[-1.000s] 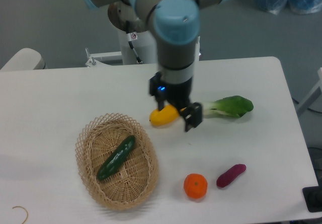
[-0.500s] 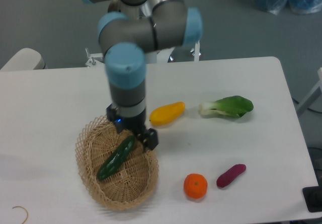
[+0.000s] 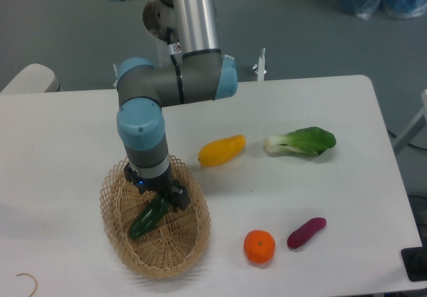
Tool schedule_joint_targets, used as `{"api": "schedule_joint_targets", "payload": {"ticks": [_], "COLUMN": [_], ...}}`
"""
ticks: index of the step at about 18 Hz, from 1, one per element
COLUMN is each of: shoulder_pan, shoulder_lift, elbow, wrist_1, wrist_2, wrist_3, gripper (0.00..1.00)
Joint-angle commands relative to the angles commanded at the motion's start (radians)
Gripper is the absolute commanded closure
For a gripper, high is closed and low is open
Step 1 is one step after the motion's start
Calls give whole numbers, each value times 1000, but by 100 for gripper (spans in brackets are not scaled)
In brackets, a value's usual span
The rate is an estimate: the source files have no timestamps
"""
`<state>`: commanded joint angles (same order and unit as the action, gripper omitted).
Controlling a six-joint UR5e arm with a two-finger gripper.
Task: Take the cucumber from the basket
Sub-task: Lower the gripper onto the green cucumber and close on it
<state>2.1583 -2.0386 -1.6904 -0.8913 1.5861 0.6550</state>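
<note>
In the lower left of the frame the gripper (image 3: 159, 200) is down inside the basket (image 3: 191, 238) over the cucumber (image 3: 148, 217), which lies on the basket floor, unlifted; whether the fingers have clamped it I cannot tell.

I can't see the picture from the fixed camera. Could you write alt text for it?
A robot arm's end effector is lowered into a wicker basket, right at a dark green cucumber lying inside. On the white table nearby lie a yellow fruit, a bok choy, an orange and a purple vegetable.
</note>
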Motion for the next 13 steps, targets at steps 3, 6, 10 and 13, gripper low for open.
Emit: {"api": "schedule_joint_targets", "payload": {"ticks": [3,6,10,13], "shoulder_pan": [-11,-11,-12,-17], "shoulder_lift": [-25,-37,-38,-46], "elbow": [5,9,3,5], "wrist_1": [5,11,12,12], "wrist_2": [21,25,25,25], "wrist_3": [-2,5,9,9], "gripper": [0,0,0,0]}}
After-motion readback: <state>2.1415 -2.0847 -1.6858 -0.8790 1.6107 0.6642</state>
